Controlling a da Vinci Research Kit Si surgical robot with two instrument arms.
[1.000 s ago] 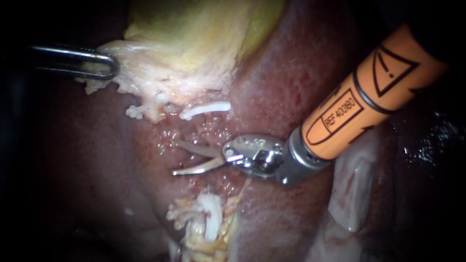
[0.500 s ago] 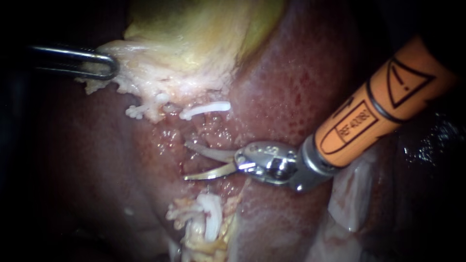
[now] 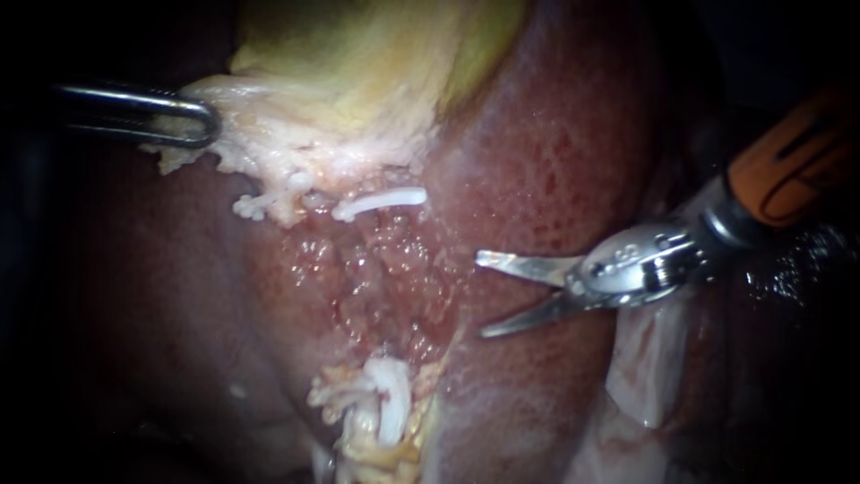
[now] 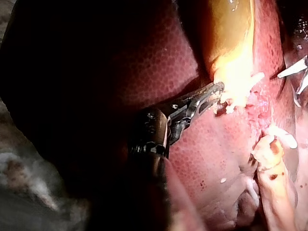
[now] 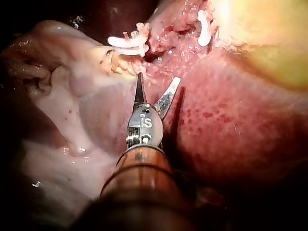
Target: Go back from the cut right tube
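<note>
My right instrument [image 3: 482, 296] comes in from the right, its two blades open and empty over the liver [image 3: 555, 134]. It stands to the right of the raw gap [image 3: 376, 269] between the two tube stumps. The upper stump carries a white clip [image 3: 381, 202]; the lower stump [image 3: 381, 408] is pale and frayed, with white clips. In the right wrist view the open blades [image 5: 158, 77] point toward the clipped stump [image 5: 127, 45] without touching it. My left instrument [image 3: 193, 121] is shut on the pale edge of the gallbladder [image 3: 358, 63], also seen gripped in the left wrist view [image 4: 216, 91].
Pale fatty tissue [image 3: 649, 358] lies under the right instrument's shaft. Knobbly pale tissue sits left of the upper stump. Dark liver surface [image 3: 179, 296] fills the left side.
My right instrument has drawn back to the right, out of the gap between the stumps, with its blades still open. The left instrument and the gallbladder have held still.
</note>
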